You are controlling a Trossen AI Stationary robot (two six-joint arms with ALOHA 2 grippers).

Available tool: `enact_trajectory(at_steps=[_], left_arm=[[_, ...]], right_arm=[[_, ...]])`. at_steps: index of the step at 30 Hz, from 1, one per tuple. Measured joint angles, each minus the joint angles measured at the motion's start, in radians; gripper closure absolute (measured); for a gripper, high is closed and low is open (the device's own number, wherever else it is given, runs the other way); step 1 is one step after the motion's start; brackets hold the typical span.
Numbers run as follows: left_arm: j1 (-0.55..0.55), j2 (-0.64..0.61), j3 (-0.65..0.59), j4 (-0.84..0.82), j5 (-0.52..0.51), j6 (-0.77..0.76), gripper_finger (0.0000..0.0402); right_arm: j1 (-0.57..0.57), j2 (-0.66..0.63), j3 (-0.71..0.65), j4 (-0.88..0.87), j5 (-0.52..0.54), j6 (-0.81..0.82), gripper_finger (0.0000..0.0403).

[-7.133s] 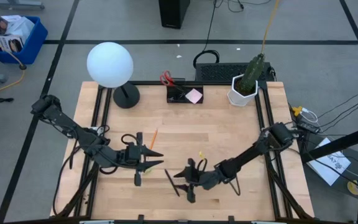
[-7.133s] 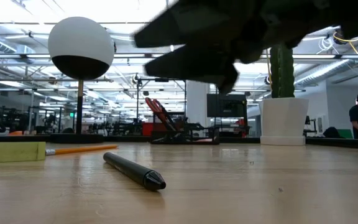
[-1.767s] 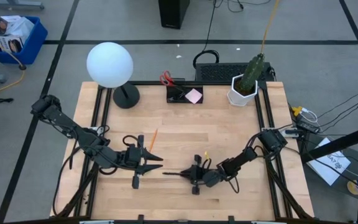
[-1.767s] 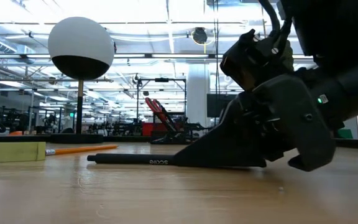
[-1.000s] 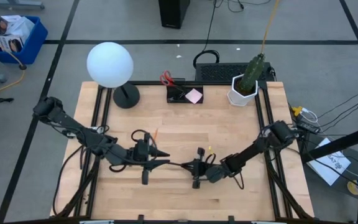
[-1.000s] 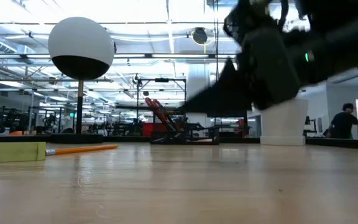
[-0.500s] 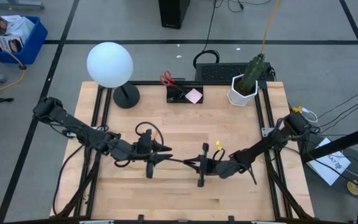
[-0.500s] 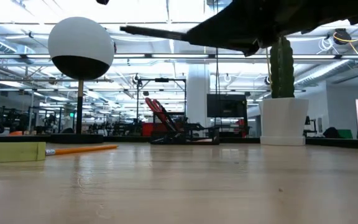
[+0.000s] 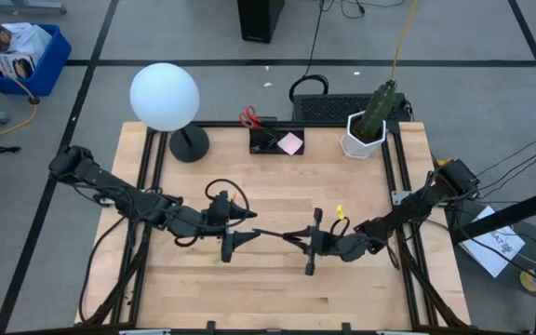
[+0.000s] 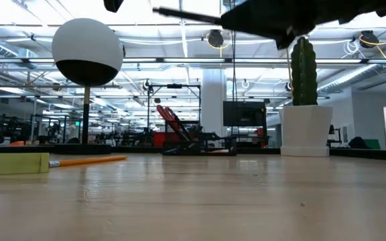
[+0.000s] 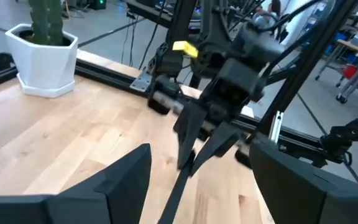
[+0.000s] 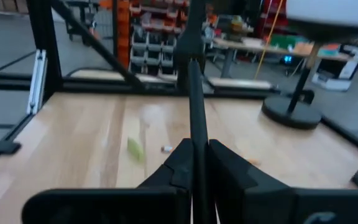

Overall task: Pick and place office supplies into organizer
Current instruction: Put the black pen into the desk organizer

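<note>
High cam: straight down over the whole surface, both arms in frame, floor round the edges. Low cam: at surface height, close to the wood, facing level into the room; shares lamp globe and cactus pot w/ high cam. Left wrist cam: looks fwd over the wood at the other arm, pot too. Right wrist cam: looks fwd along a black pen twd the lamp base.
</note>
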Motion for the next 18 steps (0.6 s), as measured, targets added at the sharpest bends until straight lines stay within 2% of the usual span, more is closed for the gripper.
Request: enact_trajectory(at_steps=[12,18], left_arm=[[-0.001,0.0,0.0,-0.003,0.0,-0.013,0.0152],[-0.001,0.0,0.0,0.015,-0.001,-0.004,0.0167]], right_arm=[[-0.001,-0.023,0.0,0.164,0.001,-0.154,0.0377],[-0.052,-0.023,0.0,0.2,-0.099,-0.146,0.0377]])
